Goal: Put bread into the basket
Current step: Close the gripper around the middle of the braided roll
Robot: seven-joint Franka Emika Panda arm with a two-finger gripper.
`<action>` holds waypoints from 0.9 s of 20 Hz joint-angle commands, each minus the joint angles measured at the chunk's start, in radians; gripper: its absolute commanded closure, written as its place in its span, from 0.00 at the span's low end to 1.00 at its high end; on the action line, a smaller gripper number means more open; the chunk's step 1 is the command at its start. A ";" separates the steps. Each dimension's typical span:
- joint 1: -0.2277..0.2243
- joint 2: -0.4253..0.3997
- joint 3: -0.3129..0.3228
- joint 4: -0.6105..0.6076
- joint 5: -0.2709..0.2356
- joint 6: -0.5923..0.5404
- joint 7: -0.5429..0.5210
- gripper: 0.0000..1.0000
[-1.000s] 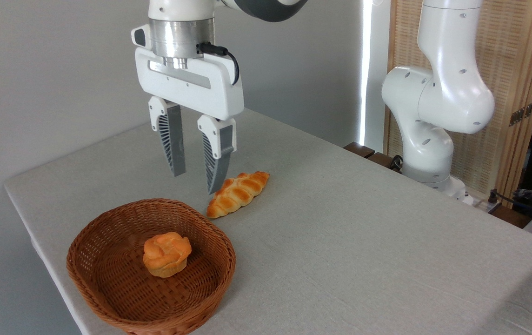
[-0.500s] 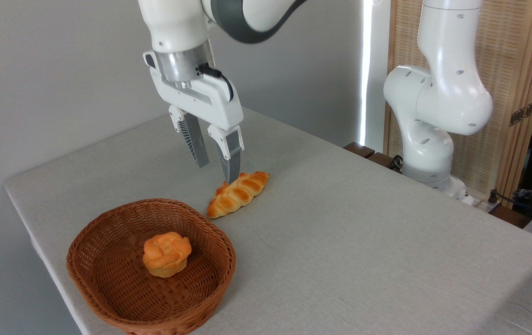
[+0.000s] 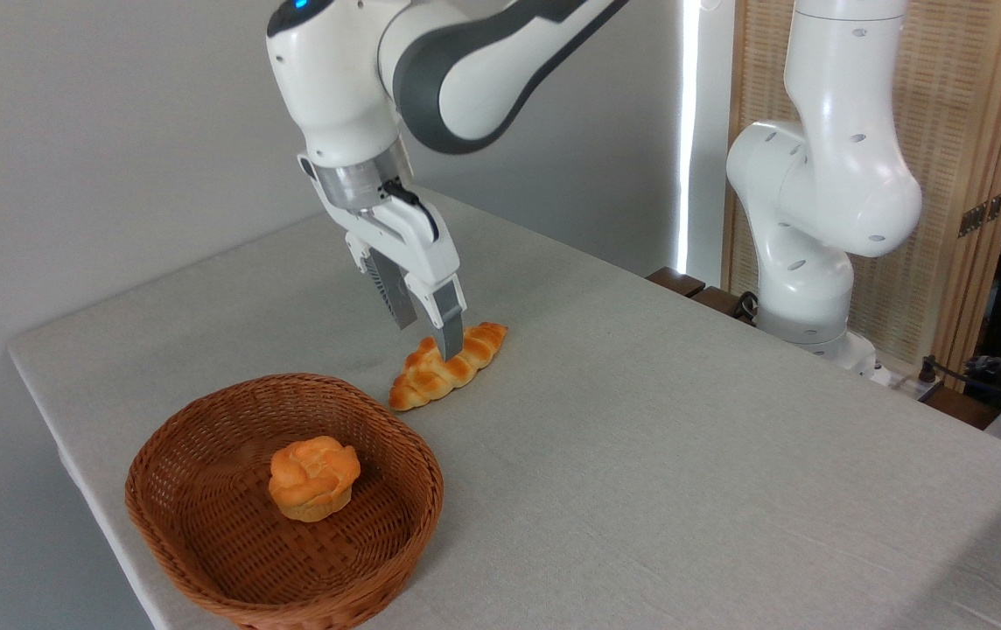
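one bread (image 3: pixel 439 372) lies flat, long axis running near-left to far-right.

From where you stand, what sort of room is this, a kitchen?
Probably a robot lab, not a kitchen: a white robot arm mounted beside a cloth-covered table, cables at the edge, and only the bread and basket as props.

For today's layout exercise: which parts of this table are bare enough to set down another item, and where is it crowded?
Free: the wide stretch of table right of the basket and bread, up to the arm's base; also the back-left corner behind the basket. Crowded: around the bread, where the gripper hangs, and the basket, which holds a bun.
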 commanded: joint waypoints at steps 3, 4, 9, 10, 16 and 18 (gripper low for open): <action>-0.013 0.037 0.010 -0.014 -0.017 0.062 -0.011 0.00; -0.013 0.042 0.010 -0.014 -0.016 0.062 -0.011 0.00; -0.030 0.071 0.010 -0.014 -0.008 0.063 -0.011 0.00; -0.030 0.073 0.010 -0.014 -0.008 0.063 -0.010 0.00; -0.030 0.079 0.010 -0.014 -0.004 0.060 -0.005 0.10; -0.030 0.082 0.010 -0.014 -0.004 0.056 -0.002 0.34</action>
